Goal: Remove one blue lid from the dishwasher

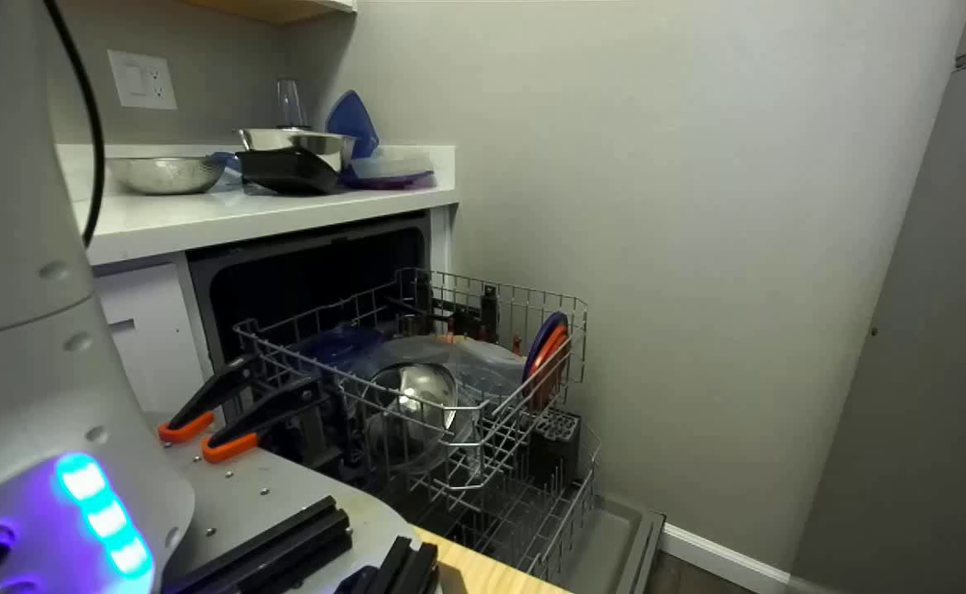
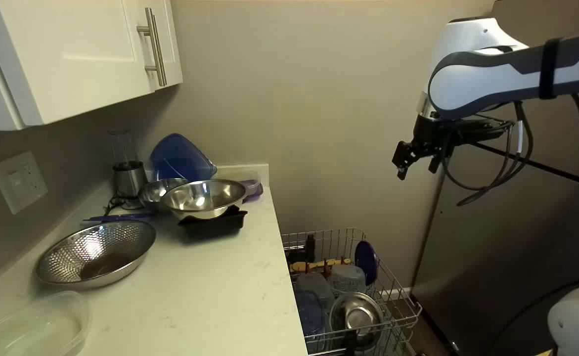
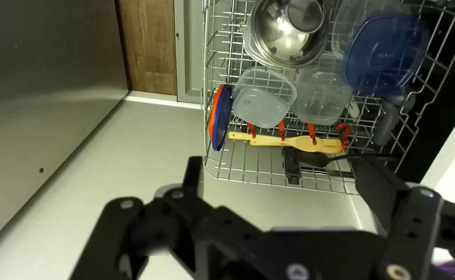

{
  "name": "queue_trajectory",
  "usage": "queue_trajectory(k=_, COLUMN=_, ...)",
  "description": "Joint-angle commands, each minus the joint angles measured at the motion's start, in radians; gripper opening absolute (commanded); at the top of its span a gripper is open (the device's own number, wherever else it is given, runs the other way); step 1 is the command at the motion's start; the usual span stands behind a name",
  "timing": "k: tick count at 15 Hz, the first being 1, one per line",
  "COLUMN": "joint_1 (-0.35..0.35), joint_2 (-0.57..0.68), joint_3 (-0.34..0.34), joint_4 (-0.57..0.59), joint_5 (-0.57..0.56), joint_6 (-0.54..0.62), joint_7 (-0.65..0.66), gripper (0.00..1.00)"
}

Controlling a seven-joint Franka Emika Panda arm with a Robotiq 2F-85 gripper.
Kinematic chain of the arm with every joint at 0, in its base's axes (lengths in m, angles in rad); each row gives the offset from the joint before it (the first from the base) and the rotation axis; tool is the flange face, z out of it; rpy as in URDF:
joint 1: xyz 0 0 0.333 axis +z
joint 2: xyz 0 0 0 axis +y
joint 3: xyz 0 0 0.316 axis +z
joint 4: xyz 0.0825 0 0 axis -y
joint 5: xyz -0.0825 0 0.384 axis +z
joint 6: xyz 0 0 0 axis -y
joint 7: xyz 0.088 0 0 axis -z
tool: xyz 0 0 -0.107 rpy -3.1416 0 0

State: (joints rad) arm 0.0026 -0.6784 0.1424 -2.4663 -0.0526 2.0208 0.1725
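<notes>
In the wrist view, the blue lid (image 3: 386,54) lies in the upper rack of the dishwasher (image 1: 219,280), partly over a clear container. It also shows in both exterior views, at the rack's counter side (image 2: 310,311) (image 1: 338,342). A smaller dark-blue round piece (image 3: 222,116) stands on edge beside an orange one at the rack's far side. My gripper (image 2: 418,168) hangs high above and to the side of the rack, well away from the lid. Seen from the wrist, the gripper (image 3: 279,161) has its fingers wide apart and nothing between them.
A steel bowl (image 3: 289,33), clear containers (image 3: 260,105) and wooden utensils (image 3: 289,142) share the rack. On the counter (image 2: 210,296) stand a colander (image 2: 96,254), bowls and a leaning blue piece (image 2: 180,158). A wall (image 2: 329,123) and a tall grey panel (image 2: 507,247) bound the space.
</notes>
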Motion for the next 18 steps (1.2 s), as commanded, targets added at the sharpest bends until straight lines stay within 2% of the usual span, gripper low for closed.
queue_trajectory(k=1, joint_1=0.009, joint_2=0.001, joint_3=-0.007, joint_4=0.002, joint_5=-0.005, joint_6=-0.002, joint_7=0.005, gripper=1.0)
queue_trajectory(k=7, joint_1=0.009, joint_2=0.001, joint_3=-0.007, joint_4=0.002, joint_5=-0.005, joint_6=-0.002, joint_7=0.005, gripper=1.0)
queue_trajectory(k=9, joint_1=0.015, joint_2=0.032, joint_3=-0.022, joint_4=-0.017, joint_5=0.011, joint_6=0.048, joint_7=-0.011, gripper=1.0)
queue_trajectory(k=15, joint_1=0.008, joint_2=0.173, joint_3=-0.056, joint_4=-0.088, joint_5=0.02, joint_6=0.315, joint_7=-0.019, gripper=1.0)
queue_trajectory(k=18, joint_1=0.032, joint_2=0.304, joint_3=-0.081, joint_4=-0.11, joint_5=0.07, joint_6=0.493, joint_7=-0.038, gripper=1.0)
